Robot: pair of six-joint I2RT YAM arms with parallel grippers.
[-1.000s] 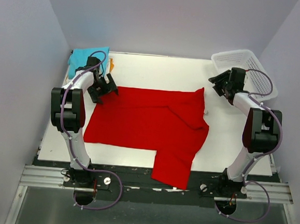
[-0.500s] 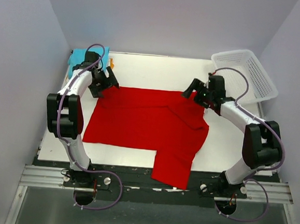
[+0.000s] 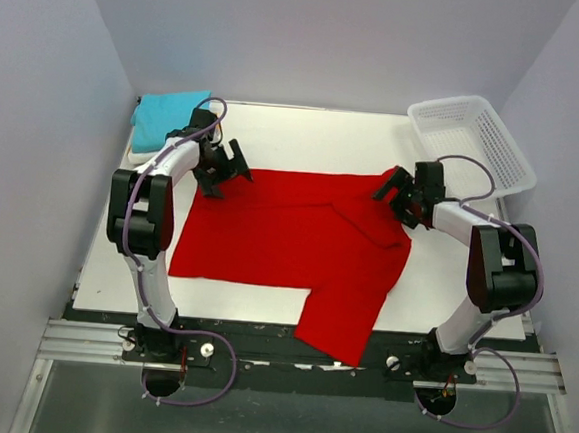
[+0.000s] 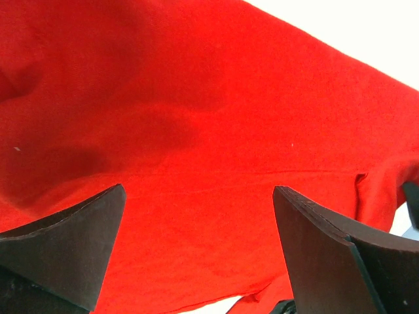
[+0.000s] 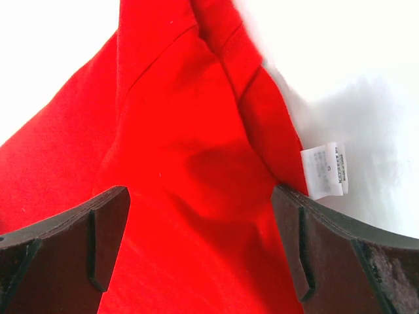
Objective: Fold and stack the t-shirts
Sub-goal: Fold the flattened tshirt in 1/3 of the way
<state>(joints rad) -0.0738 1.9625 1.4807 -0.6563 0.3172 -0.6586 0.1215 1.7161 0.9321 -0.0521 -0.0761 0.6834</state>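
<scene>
A bright red t-shirt (image 3: 287, 241) lies spread on the white table (image 3: 306, 138), with one sleeve hanging over the near edge. My left gripper (image 3: 228, 165) is open over the shirt's far left edge. In the left wrist view red cloth (image 4: 196, 118) fills the gap between the wide-apart fingers (image 4: 65, 242). My right gripper (image 3: 397, 190) is open over the far right corner, where the cloth is folded over. The right wrist view shows red cloth (image 5: 177, 163) and a white label (image 5: 325, 170) beside the right finger (image 5: 340, 255). A folded turquoise t-shirt (image 3: 169, 115) lies at the far left corner.
A white lattice basket (image 3: 471, 141) stands at the far right corner, partly over the table's edge. Grey walls close in the table on the left, right and back. The arm bases are bolted to the rail (image 3: 299, 353) along the near edge.
The right gripper swung from beside the basket to the shirt's far right corner and its jaws opened wider. The left gripper slid right along the far edge. The shirt shifted slightly right.
</scene>
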